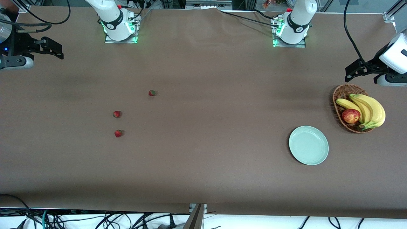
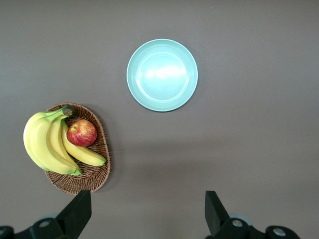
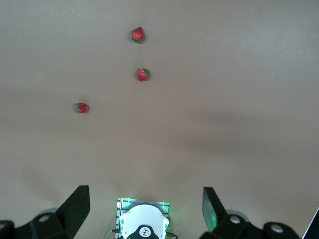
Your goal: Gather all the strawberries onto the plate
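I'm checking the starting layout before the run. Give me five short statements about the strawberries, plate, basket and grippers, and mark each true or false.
1. Three strawberries lie on the bare table. True.
2. One berry already sits in the plate. False: the plate holds nothing; all three lie toward the right arm's end of the table.
3. The wicker basket holds bananas and an apple. True.
4. The left gripper is shut on a strawberry. False: its jaws stand open and empty, above the basket end of the table.
5. The right gripper has open jaws. True.
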`<move>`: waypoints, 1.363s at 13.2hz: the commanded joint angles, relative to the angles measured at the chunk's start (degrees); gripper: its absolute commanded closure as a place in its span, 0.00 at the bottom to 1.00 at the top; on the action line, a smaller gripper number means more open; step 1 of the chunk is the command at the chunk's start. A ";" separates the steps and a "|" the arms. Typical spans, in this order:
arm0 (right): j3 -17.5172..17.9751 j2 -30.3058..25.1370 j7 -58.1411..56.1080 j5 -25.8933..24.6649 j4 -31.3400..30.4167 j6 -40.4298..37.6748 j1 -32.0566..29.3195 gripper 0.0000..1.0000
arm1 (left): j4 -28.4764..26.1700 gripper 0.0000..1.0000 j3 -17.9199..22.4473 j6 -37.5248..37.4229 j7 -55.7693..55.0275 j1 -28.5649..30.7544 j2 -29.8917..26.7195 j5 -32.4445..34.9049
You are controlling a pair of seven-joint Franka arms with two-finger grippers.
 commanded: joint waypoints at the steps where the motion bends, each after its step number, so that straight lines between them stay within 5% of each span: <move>1: 0.10 0.07 -0.20 0.49 0.52 0.05 -0.51 0.00 | 1.73 0.00 0.49 -1.33 0.98 -0.93 0.65 0.33; 11: 0.01 0.25 0.68 0.67 0.43 0.13 -0.69 0.00 | 2.08 0.00 0.49 -1.78 0.81 -0.93 0.73 0.33; 18: -0.08 8.22 -0.11 0.84 0.25 5.23 -0.07 0.00 | 2.08 0.00 0.49 -1.78 0.81 -0.93 0.73 0.33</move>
